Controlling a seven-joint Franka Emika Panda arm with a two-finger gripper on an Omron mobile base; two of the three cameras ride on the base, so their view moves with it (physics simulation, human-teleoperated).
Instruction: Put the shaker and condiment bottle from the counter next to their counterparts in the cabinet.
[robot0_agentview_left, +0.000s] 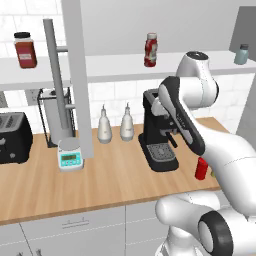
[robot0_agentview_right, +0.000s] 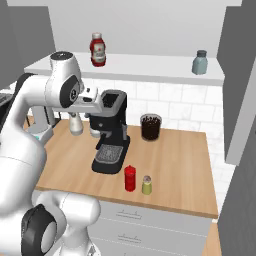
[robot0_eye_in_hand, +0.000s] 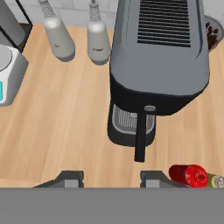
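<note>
In the hand view the gripper is seen open and empty above the counter, with the upright condiment bottle at three o'clock, the shaker just beyond it.

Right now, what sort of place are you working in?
A rendered home kitchen, it seems: a wooden counter over drawers, a black coffee machine on it, a toaster at the far left, and a wall shelf holding sauce and shaker.
</note>
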